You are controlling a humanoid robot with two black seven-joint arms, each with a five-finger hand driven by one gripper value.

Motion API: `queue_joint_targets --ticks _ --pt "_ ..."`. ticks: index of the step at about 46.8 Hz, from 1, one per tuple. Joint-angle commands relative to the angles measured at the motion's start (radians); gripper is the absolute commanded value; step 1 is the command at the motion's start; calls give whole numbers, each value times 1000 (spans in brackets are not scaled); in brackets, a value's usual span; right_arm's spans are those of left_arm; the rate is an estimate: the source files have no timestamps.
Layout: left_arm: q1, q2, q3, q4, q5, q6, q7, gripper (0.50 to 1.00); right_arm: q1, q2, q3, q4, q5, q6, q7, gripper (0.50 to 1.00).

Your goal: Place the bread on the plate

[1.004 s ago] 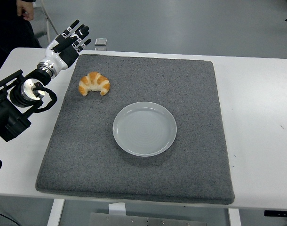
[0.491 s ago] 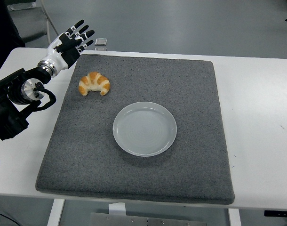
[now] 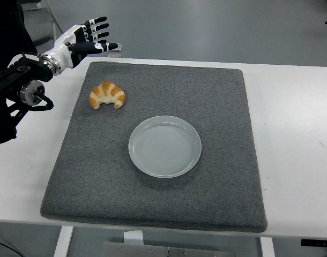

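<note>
A golden croissant (image 3: 107, 95) lies on the grey mat (image 3: 217, 107), toward its far left corner. A pale round plate (image 3: 164, 145) sits at the mat's middle, with nothing on it. My left hand (image 3: 87, 37) hovers above the mat's far left corner, beyond the croissant and apart from it. Its fingers are spread and hold nothing. The black left arm (image 3: 21, 88) comes in from the left edge. The right arm is out of view.
The white table (image 3: 297, 134) surrounds the mat. A small metal object (image 3: 115, 49) lies at the table's far edge beside my left hand. A person in dark clothing (image 3: 5, 24) stands at the top left.
My left hand has turned and moved slightly right, near the mat's far left corner. The croissant and plate have not moved.
</note>
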Motion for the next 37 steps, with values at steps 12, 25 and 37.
queue_joint_targets --ticks 12,25,37 --pt "-146 83 308 -13 73 -43 0 999 0 0 0 0 0 0 0 930" --pt "-178 156 373 -106 414 -53 -1 999 0 0 0 0 0 0 0 930" --pt "-232 164 501 -137 492 -43 0 996 0 0 0 0 0 0 0 932"
